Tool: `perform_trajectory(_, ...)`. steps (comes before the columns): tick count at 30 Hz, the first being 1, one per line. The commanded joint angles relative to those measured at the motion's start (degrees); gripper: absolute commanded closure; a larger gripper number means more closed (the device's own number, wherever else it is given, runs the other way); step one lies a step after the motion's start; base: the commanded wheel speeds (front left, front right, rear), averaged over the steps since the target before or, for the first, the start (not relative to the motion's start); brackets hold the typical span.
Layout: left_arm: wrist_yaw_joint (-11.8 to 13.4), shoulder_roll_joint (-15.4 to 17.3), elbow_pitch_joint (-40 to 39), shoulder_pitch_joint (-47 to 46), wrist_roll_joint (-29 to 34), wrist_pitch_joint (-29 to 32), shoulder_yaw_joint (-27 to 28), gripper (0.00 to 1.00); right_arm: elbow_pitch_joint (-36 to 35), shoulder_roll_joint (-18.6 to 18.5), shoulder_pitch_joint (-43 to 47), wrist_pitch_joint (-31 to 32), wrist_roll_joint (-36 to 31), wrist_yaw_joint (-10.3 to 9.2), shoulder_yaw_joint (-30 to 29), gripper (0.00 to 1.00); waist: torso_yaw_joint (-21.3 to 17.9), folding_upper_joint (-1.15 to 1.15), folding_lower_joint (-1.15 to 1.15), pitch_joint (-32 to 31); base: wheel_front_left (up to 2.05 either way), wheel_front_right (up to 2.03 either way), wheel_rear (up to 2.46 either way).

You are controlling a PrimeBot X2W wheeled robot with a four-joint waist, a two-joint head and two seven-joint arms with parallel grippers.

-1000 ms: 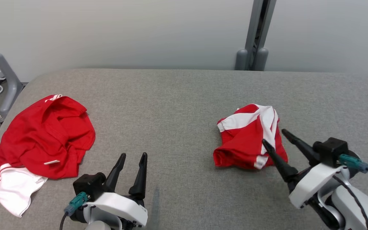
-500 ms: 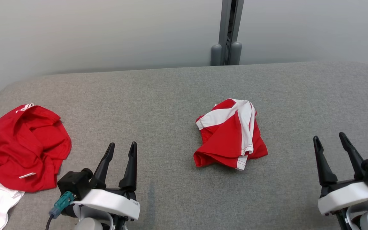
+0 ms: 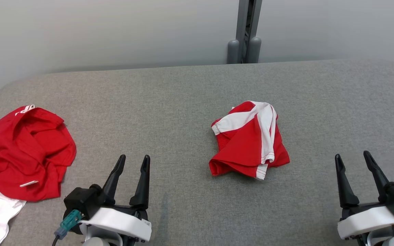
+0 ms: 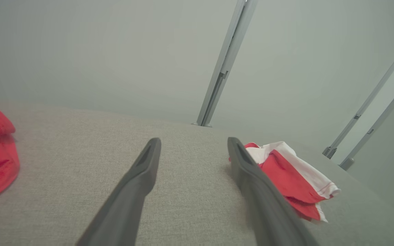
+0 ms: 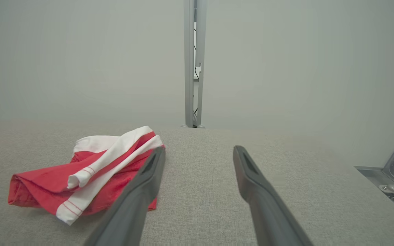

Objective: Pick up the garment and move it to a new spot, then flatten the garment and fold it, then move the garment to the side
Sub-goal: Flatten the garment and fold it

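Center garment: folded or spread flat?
Folded, loosely: the red-and-white garment sits as a compact layered bundle, white band doubled over, not spread out.

No legible text, brand, number or sign on any surface inspected.

Two possible labels noted in the head view:
- A small sticker (image 3: 145,222) on the white cuff (image 3: 115,218) behind the left gripper (image 3: 134,157), at 7 o'clock. Its marks are too small to read.
- A narrow white tab (image 3: 29,183) on the red cloth pile (image 3: 22,150), at 8 o'clock. No readable marking.
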Motion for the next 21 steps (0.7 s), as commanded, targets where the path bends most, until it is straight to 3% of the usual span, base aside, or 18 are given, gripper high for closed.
perform_trajectory(1,-0.3,0.2,0.2,-0.3,0.2,0.0,-0.2,0.0,0.6,-0.1,0.2,-0.2,-0.5,-0.04,-0.1,0.0,0.5,0.0,0.0,0.5,0.0,0.0,0.0)
perform_trajectory(2,-0.4,0.2,0.4,-0.5,0.2,0.0,-0.5,0.0,1.4,-0.2,0.2,-0.2,-0.4,-0.04,0.2,0.11,0.9,0.0,0.0,0.7,0.0,0.0,0.0)
perform_trajectory(3,-0.6,0.3,0.5,-0.6,0.2,0.0,-0.7,0.0,1.8,-0.4,-0.1,-0.2,-0.7,-0.04,0.5,1.0,1.2,0.0,0.0,1.0,0.0,0.0,0.0)
perform_trajectory(14,-1.4,0.2,2.1,-2.9,0.2,0.0,-2.2,0.0,10.9,-1.9,-7.2,-0.3,-1.6,-0.04,7.4,1.0,6.4,0.0,0.0,5.1,0.0,0.0,0.0)
perform_trajectory(21,-1.6,0.2,2.3,-4.3,-0.6,0.0,-3.3,0.0,18.7,-3.2,-13.0,-0.3,-0.7,-0.04,8.8,1.0,9.8,0.0,0.0,6.6,0.0,0.0,0.0)
